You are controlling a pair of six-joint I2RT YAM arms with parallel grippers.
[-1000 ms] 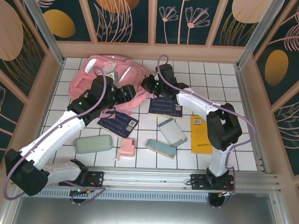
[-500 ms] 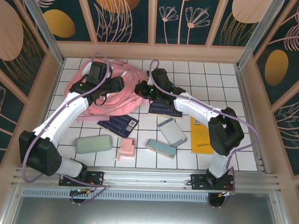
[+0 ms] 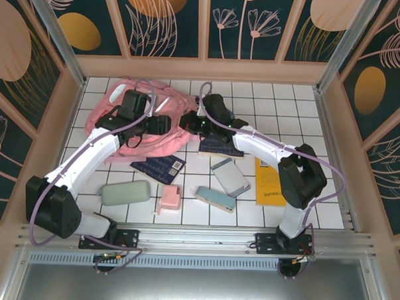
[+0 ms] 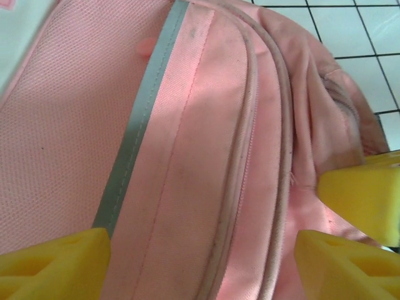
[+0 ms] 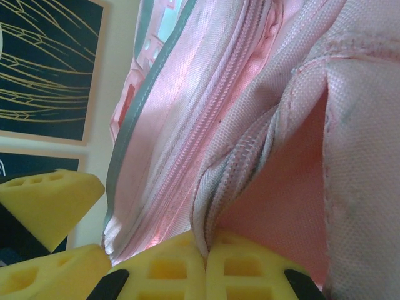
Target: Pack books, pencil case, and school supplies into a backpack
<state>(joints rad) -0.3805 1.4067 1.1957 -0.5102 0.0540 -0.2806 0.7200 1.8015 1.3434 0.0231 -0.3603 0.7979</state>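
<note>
The pink backpack [image 3: 138, 131] lies bunched at the back left. My right gripper [image 3: 188, 121] [image 5: 206, 250] is shut on the backpack's zipper edge [image 5: 231, 169]. My left gripper [image 3: 169, 125] [image 4: 203, 250] stands open right beside it, its yellow fingers [image 4: 56, 262] spread over the backpack's pink panel [image 4: 187, 156] and zipper seam. On the tiles lie two navy books [image 3: 161, 167] [image 3: 220, 146], a yellow book [image 3: 268, 179], the sage pencil case [image 3: 126, 192], a pink block [image 3: 168, 198], a light-blue slab [image 3: 215, 198] and a grey-blue case [image 3: 230, 176].
Wooden walls with dark panels [image 3: 203, 67] close in the tiled table on three sides. A metal rail [image 3: 203, 236] runs along the near edge. The right arm's finger [image 4: 362, 200] shows at the right of the left wrist view.
My left arm has swung back over the backpack and its gripper now points right, close to the right gripper. The backpack has spread out a little.
</note>
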